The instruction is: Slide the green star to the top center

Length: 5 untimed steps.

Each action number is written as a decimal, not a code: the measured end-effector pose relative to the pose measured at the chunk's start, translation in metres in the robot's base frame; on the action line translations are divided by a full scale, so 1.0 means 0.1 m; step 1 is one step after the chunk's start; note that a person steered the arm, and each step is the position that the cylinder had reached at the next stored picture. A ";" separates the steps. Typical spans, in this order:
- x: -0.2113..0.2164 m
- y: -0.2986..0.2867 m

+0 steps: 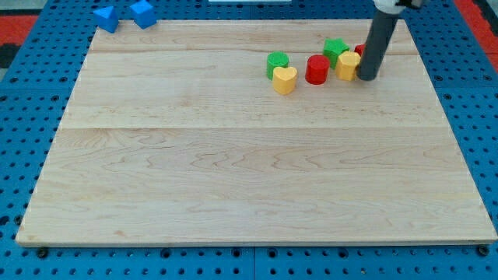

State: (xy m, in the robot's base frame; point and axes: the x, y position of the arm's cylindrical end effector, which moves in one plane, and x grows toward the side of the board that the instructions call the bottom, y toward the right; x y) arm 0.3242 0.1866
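The green star [334,50] lies near the view's top right, just behind a yellow block [347,66] and to the right of a red cylinder [317,69]. My tip [366,78] rests on the board right of the yellow block, touching or nearly touching it. A red block [359,50] is mostly hidden behind the rod. A green cylinder [277,63] and a yellow heart [285,79] lie together further left, close to the top centre.
Two blue blocks [106,18] [143,13] sit at the view's top left corner, at the edge of the wooden board [233,171]. A blue pegboard [23,93] surrounds the board.
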 end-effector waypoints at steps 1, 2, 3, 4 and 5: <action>-0.05 0.13; -0.29 -0.37; -0.81 -0.98; -1.10 -1.32; -0.97 -0.99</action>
